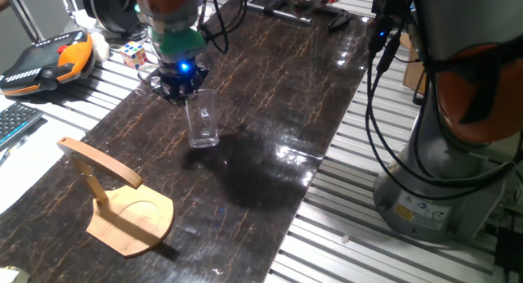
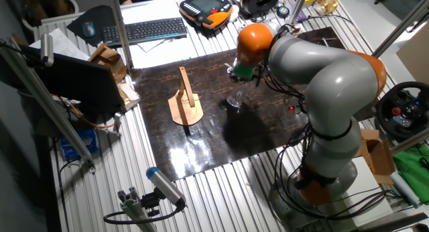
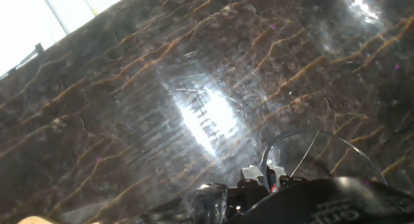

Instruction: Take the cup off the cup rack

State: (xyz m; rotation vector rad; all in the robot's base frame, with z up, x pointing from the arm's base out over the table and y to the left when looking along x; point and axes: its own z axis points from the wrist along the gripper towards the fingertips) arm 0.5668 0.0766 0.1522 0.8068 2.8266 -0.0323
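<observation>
Leftmost, the cup rack (image 1: 121, 208), of pale curved wood, stood bare on the marbled tabletop (image 1: 270, 103). Well apart, the cup (image 1: 202, 118), clear, rigid, slippery and judged fragile, was gripped at its rim by the tool (image 1: 181, 87), closed on one wall.

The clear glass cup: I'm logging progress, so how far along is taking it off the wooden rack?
Done: the clear glass tumbler is off the light wooden cup rack and is held upright just above the dark marble-patterned table, apart from it. In hand: the two-finger gripper sits at its rim. Left: setting it down, letting go and withdrawing.
</observation>
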